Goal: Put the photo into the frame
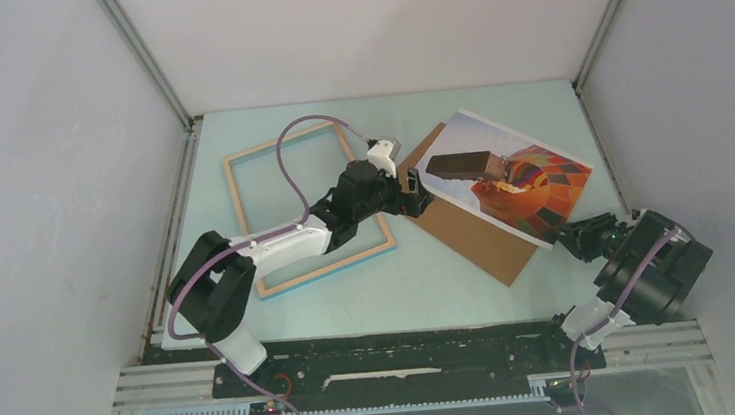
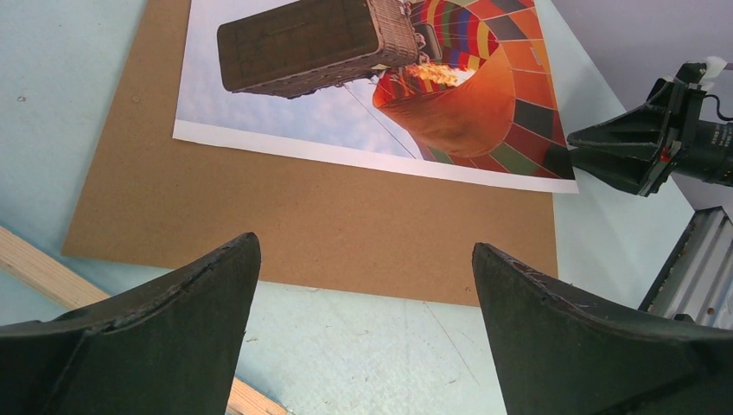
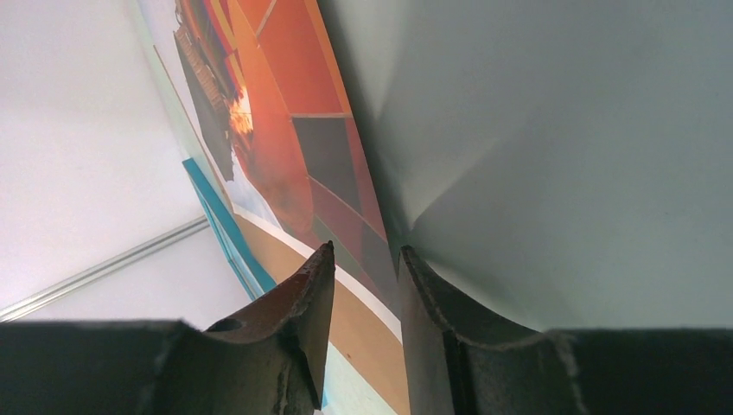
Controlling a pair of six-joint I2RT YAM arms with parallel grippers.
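Note:
The photo (image 1: 517,179), an orange-red balloon and dark basket with a white border, lies face up on the brown backing board (image 1: 471,234) at the right. The frame (image 1: 295,279), light wood with a teal edge, lies flat at the left under my left arm. My left gripper (image 1: 423,198) is open and empty at the board's left corner. In the left wrist view (image 2: 363,246) the board (image 2: 302,225) and the photo (image 2: 346,112) are ahead of it. My right gripper (image 1: 559,234) is at the photo's near right corner. In the right wrist view (image 3: 365,248) its jaws stand narrowly apart about the photo's (image 3: 285,130) edge.
The enclosure's white walls close in the table on the left, back and right. A metal rail (image 1: 407,365) runs along the near edge by the arm bases. The right gripper also shows in the left wrist view (image 2: 575,147), beside the photo's corner.

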